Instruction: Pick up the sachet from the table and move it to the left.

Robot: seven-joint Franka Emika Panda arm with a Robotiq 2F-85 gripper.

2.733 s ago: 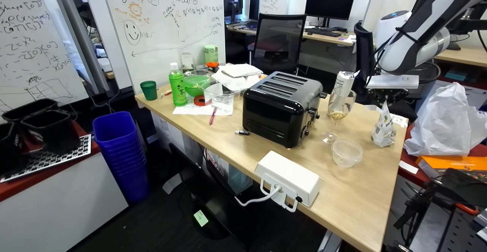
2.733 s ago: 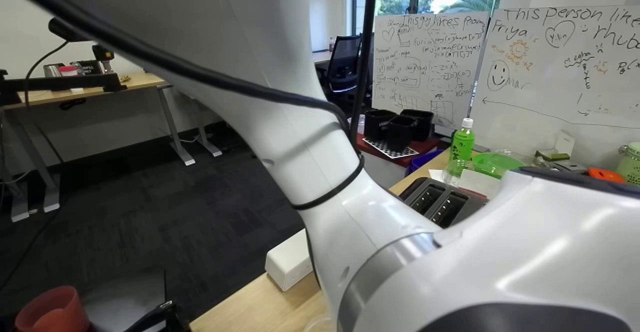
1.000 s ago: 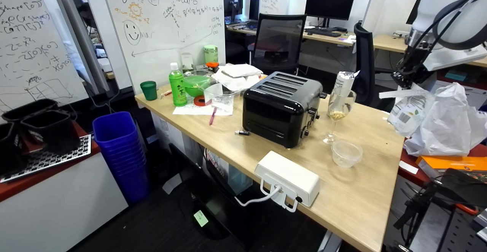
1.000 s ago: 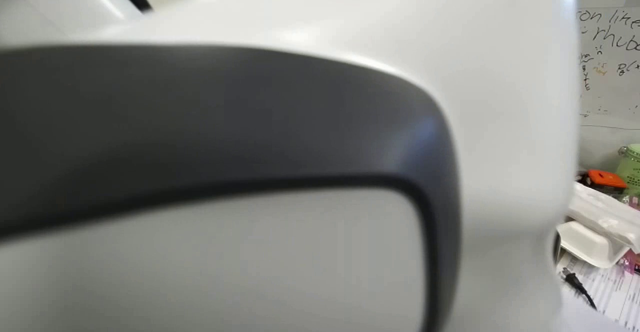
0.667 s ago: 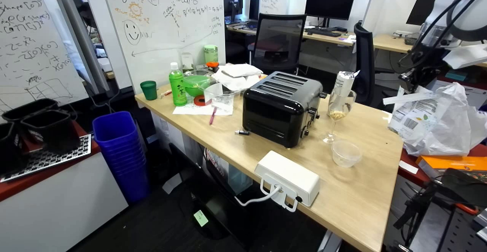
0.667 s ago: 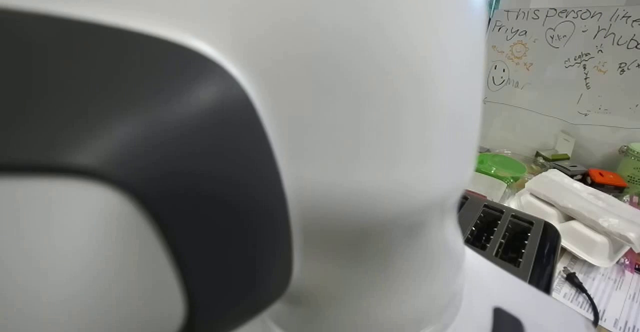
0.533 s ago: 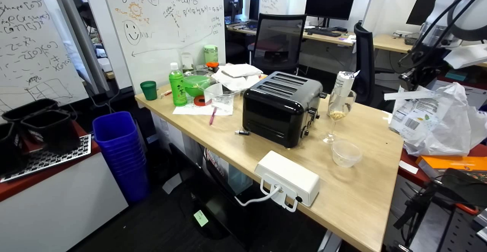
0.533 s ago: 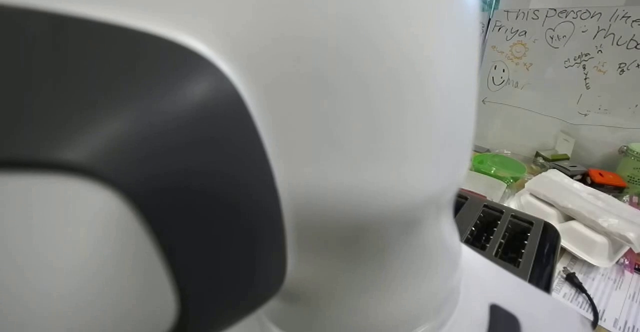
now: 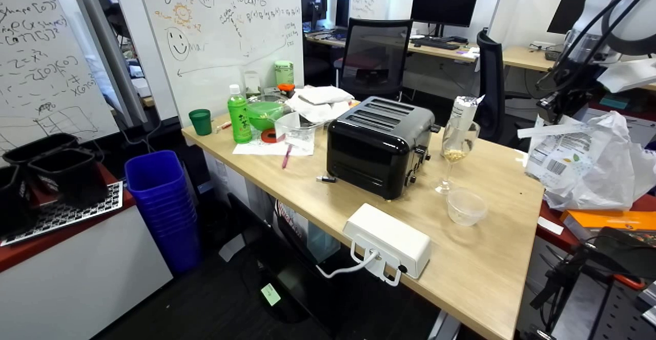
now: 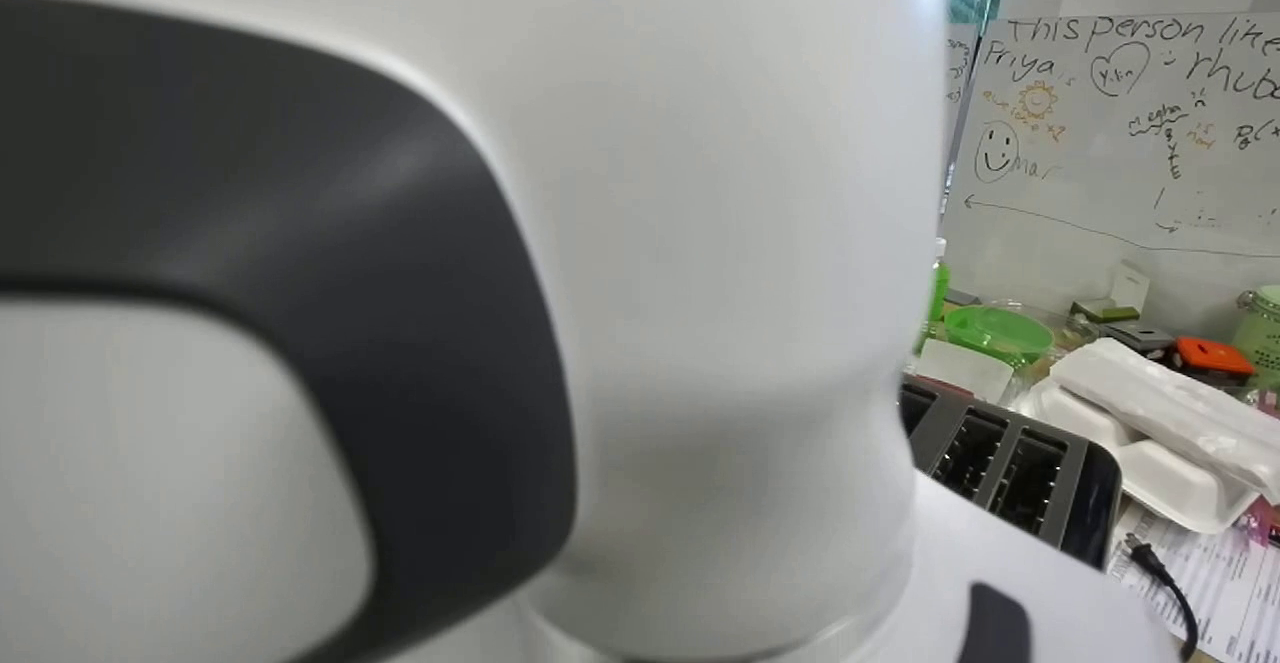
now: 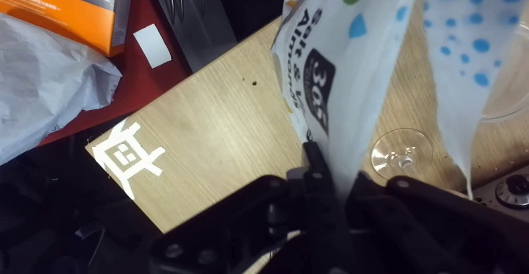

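Observation:
The sachet, white with grey print and a barcode, hangs from my gripper in an exterior view, off the table's right-hand corner in the picture and in front of the white plastic bag. In the wrist view the sachet shows black lettering and blue dots; its narrowed top is pinched between the two black fingers of my gripper. A torn strip of it sticks out to the side. The wood-coloured table lies below, apart from the sachet. In an exterior view the arm hides gripper and sachet.
A black toaster, a stemmed glass, a clear plastic cup and a white box stand on the table. A green bottle is at the far left. The puffy white bag lies beyond the table edge.
The sachet stood on the table below the gripper; my gripper took hold of it and lifted it toward the picture's right edge. Over the last half second it has hardly moved.

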